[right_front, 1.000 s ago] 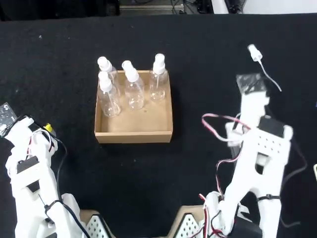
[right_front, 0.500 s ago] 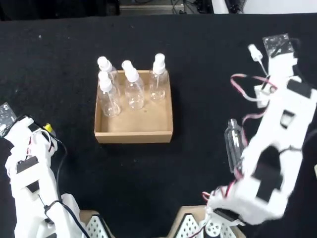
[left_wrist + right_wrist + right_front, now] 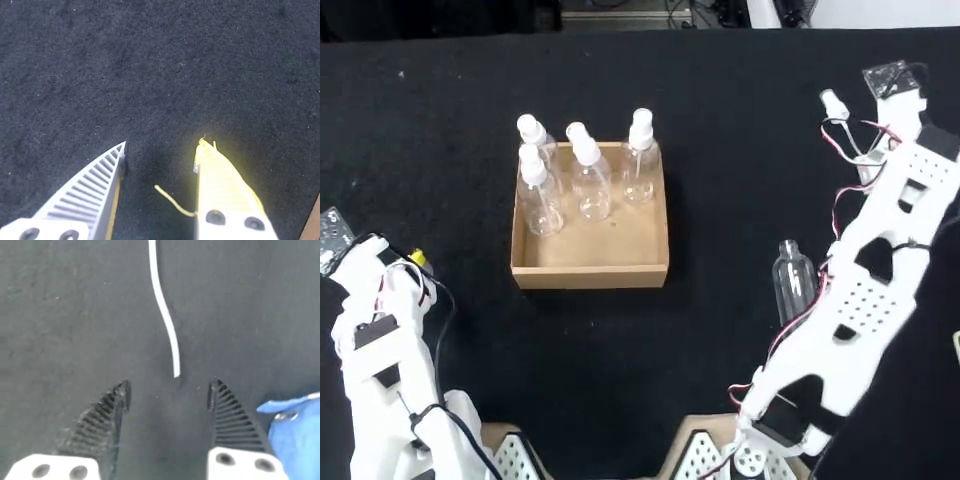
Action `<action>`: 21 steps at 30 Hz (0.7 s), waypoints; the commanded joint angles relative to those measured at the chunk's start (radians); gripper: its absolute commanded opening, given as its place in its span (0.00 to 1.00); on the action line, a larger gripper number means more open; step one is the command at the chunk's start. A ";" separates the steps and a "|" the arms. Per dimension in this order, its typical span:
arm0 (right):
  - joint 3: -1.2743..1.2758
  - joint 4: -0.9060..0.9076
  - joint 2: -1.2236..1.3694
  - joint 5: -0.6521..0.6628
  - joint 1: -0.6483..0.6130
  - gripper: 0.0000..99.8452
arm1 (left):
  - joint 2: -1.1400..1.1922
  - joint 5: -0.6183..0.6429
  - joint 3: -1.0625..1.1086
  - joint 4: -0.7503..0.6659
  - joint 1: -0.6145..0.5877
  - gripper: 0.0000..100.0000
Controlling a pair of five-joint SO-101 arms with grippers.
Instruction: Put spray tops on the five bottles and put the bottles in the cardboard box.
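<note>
Four bottles [image 3: 590, 182] with white spray tops are standing at the far wall of the cardboard box [image 3: 590, 272], so the step in hand is concerning the fifth bottle [image 3: 794, 283]. It is lying on its side, without a top, on the bench [image 3: 720, 180], well apart from the box on the right arm's side. The remaining spray top [image 3: 834, 104] is lying on the black cloth farther back, and the right tool [image 3: 169, 384] is hanging with its fingers apart just at the end of the thin dip tube [image 3: 162, 305]. I am judging that the next move is asking for a grip on the hard white head, not on the tube, which is looking soft, curved and easy to bend. The bottle is appearing to be clear smooth plastic, round with a narrow neck, probably light and easy to tip. The left tool [image 3: 160, 150], its ribbed fingers also apart, is hanging over the felt-like cloth.
</note>
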 commanded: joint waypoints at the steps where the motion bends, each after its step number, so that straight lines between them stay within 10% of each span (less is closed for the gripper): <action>1: -0.314 0.068 0.113 0.026 0.003 0.20 | -0.029 -0.008 -0.015 -0.021 0.004 0.20; 21: -0.759 0.170 0.447 0.089 -0.021 0.01 | -0.029 -0.008 -0.015 -0.021 0.004 0.20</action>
